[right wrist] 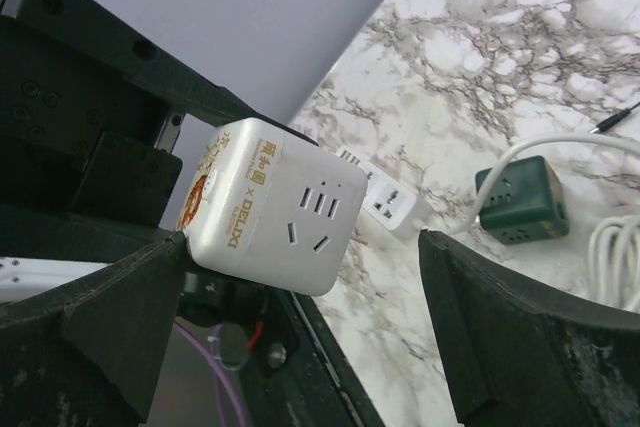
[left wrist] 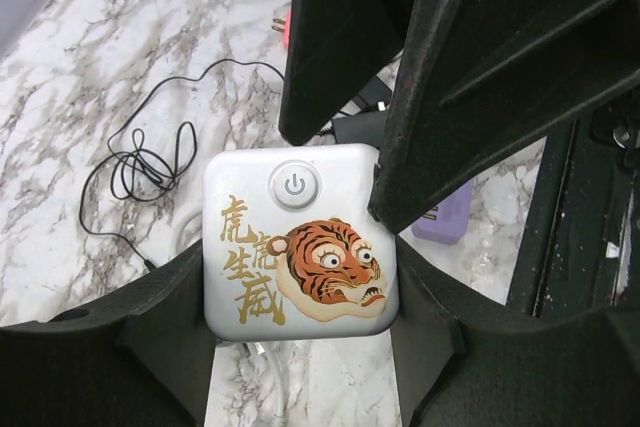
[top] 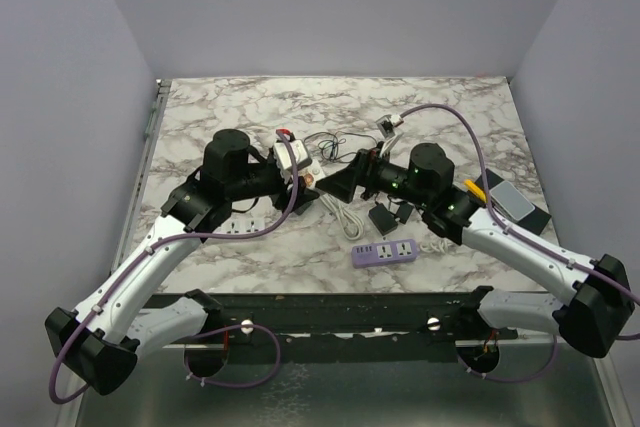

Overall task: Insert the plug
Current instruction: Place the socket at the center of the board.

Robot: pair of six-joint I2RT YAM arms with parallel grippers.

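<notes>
the left tool (left wrist: 300, 297) was pinching the white cube socket (left wrist: 300, 237) by two opposite sides, tiger face toward its camera, and the cube looked lifted off the table (top: 250, 107). the right tool (right wrist: 305, 247) stood spread wide and empty, with its fingers flanking the cube's outlet face; whether they brushed it i could not tell. no plug sat in that face, so by my reading the insertion had not begun and a plug had yet to be picked up. a small red plug-like piece (top: 285, 134) lay just behind the cube, perhaps the one meant. a green cube (right wrist: 522, 202), a white strip (right wrist: 385, 205), a purple strip (top: 385, 251) and a loose white cable (top: 345, 219) crowded the table nearby. the two tools sat close enough to clash.
</notes>
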